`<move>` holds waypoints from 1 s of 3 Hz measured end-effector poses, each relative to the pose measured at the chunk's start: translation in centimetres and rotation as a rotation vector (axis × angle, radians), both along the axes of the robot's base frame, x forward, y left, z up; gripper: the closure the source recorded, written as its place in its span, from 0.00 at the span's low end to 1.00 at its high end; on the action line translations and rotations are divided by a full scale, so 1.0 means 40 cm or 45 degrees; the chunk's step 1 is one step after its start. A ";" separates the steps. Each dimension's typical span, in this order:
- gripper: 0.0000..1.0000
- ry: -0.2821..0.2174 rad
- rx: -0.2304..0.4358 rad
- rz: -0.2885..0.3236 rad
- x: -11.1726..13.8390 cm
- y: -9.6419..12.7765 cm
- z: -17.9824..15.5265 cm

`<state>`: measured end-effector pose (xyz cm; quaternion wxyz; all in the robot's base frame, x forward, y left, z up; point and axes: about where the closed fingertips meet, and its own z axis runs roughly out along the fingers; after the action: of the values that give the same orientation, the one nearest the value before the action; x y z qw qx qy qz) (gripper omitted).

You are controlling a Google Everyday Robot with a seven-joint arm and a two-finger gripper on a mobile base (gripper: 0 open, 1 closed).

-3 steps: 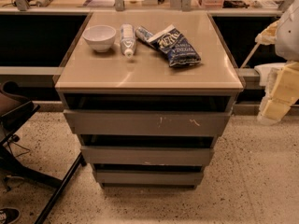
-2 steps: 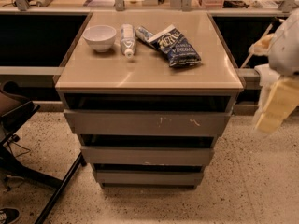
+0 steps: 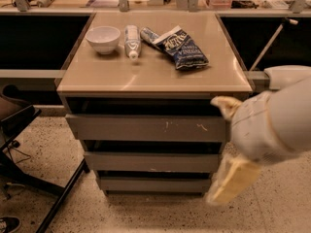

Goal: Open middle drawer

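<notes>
One step, the approach, looks in hand: the gripper (image 3: pixel 217 150), fingers spread and empty, has the middle drawer (image 3: pixel 146 161) just to its left, whose top edge it must next catch and pull.

Drawer cabinet, tan top (image 3: pixel 146 76), three grey handleless fronts stacked below, each with a dark gap above it; top drawer (image 3: pixel 146 128) widest, white scratch marks right of centre; middle drawer (image 3: pixel 150 161) narrower, small pale chip on lower edge; bottom drawer (image 3: pixel 153 184) narrowest. On the top: white bowl (image 3: pixel 103 38) at rear left; clear bottle (image 3: pixel 131 41) lying on its side just beside it; blue snack bag (image 3: pixel 182 50) lying flat at rear right. Gripper (image 3: pixel 221 147) at the cabinet's right front corner, cream fingers (image 3: pixel 232 178) spread well apart, one above the other, covering the right ends of the upper two fronts; contact cannot be told. Dark chair (image 3: pixel 17 125) at left; speckled floor (image 3: pixel 282 208).
</notes>
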<state>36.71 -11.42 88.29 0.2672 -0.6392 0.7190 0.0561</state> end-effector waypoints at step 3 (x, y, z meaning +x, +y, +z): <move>0.00 0.423 0.406 0.049 -0.163 0.406 -0.490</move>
<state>30.19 4.82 68.70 0.2417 -0.5844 0.7228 0.2785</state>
